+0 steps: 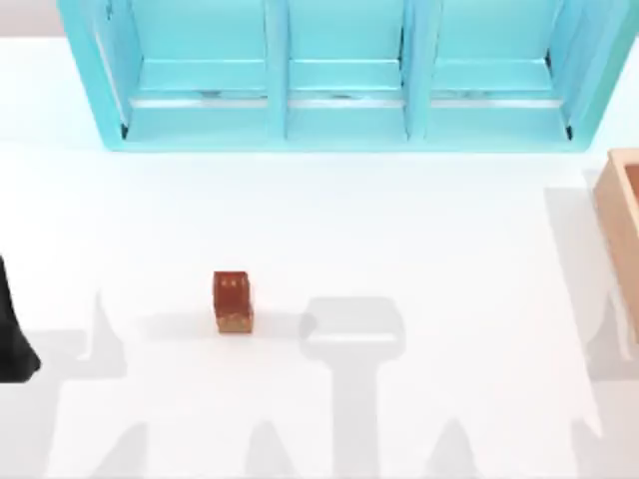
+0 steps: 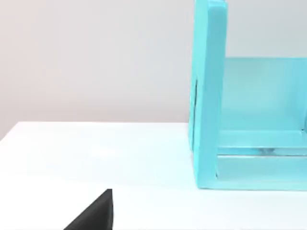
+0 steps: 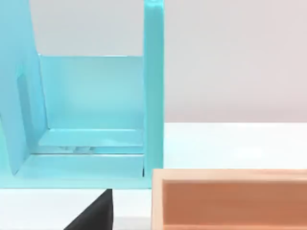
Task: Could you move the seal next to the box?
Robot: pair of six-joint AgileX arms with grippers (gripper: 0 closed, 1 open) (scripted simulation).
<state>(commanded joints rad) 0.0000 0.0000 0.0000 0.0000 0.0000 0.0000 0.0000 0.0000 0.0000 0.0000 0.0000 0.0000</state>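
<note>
Currently, the seal (image 1: pixel 232 300) is found standing left of centre in the top view, on bare white table (image 1: pixel 419 230), tan end toward the lower edge. The box (image 1: pixel 621 232) is cut off by the right edge of the frame, well apart from the seal, with only open tabletop between them. A turquoise shelf (image 1: pixel 344 75) is spread along the upper edge, behind both. Part of the left arm (image 1: pixel 14 329) is seen as a dark shape at the left edge; whether its gripper is open cannot be told. The box wall (image 3: pixel 230 199) is seen close in the right wrist view, just beside the shelf (image 3: pixel 91 110).
</note>
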